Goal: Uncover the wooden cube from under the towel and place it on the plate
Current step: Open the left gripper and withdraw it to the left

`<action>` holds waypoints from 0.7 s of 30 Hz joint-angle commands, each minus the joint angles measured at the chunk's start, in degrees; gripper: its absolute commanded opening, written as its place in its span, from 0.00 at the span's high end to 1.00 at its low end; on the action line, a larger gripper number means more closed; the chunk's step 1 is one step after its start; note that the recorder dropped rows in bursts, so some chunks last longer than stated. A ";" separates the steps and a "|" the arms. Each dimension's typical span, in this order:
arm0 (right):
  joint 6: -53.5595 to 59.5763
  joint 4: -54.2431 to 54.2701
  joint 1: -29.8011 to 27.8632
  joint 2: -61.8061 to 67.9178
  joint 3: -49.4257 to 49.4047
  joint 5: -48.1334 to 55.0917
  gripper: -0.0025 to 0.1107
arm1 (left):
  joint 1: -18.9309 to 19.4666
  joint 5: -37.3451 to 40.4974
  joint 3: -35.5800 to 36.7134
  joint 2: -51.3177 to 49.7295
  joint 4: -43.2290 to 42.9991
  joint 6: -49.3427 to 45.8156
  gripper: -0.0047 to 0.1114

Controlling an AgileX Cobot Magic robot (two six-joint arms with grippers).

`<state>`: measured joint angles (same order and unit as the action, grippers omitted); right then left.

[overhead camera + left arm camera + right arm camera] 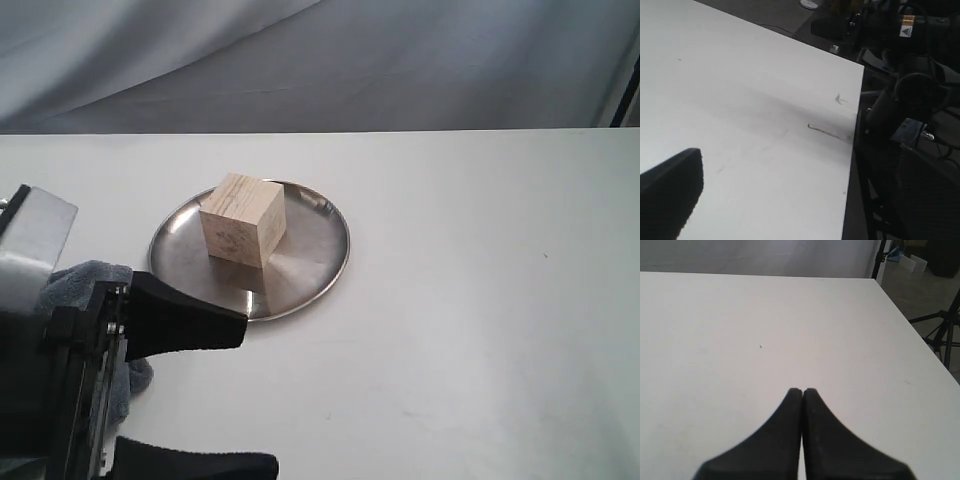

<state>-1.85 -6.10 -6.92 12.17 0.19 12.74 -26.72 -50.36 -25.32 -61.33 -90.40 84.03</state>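
Observation:
The wooden cube (242, 220) stands upright on the steel plate (312, 252), slightly left of the plate's middle. My left gripper (258, 397) is open at the lower left of the exterior view, near the plate's front-left rim, with nothing between its fingers. Both fingers show in the left wrist view, the left one over bare table, the right one against the dark equipment. The grey-blue towel (85, 278) lies bunched left of the plate, mostly hidden behind the left arm. My right gripper (803, 391) is shut and empty above bare white table; it is outside the exterior view.
A grey cloth backdrop (300, 60) hangs behind the white table (480, 330). The left wrist view shows the table's edge (854, 150) with dark equipment (910, 100) beyond it. A tripod (945, 335) stands off the table's corner in the right wrist view.

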 commanded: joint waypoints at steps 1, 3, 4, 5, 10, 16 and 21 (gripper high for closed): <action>-0.26 -0.37 -0.41 0.18 -0.19 -0.65 0.98 | -0.20 1.71 0.46 0.36 -0.32 1.52 0.07; -0.26 -0.37 -0.41 0.18 -0.19 -0.65 0.98 | -0.20 4.30 0.46 0.36 -0.32 1.82 0.13; -0.26 -0.37 -0.41 0.18 -0.19 -0.65 0.98 | -0.20 6.84 0.46 0.36 -0.62 2.63 0.21; -0.26 -0.37 -0.41 0.18 -0.19 -0.65 0.98 | -0.20 8.94 0.46 0.36 -0.75 3.07 0.29; -0.26 -0.37 -0.41 0.18 -0.19 -0.65 0.98 | -0.20 20.33 0.46 0.36 -0.51 6.17 0.95; -0.26 -0.37 -0.41 0.18 -0.19 -0.65 0.98 | -0.20 21.73 0.46 0.36 1.61 5.74 0.95; -0.26 -0.37 -0.41 0.18 -0.19 -0.65 0.98 | -0.20 22.26 0.34 0.36 1.61 5.38 0.95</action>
<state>-1.85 -6.10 -6.92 12.17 0.19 12.74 -26.72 -29.13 -25.09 -61.20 -89.62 89.40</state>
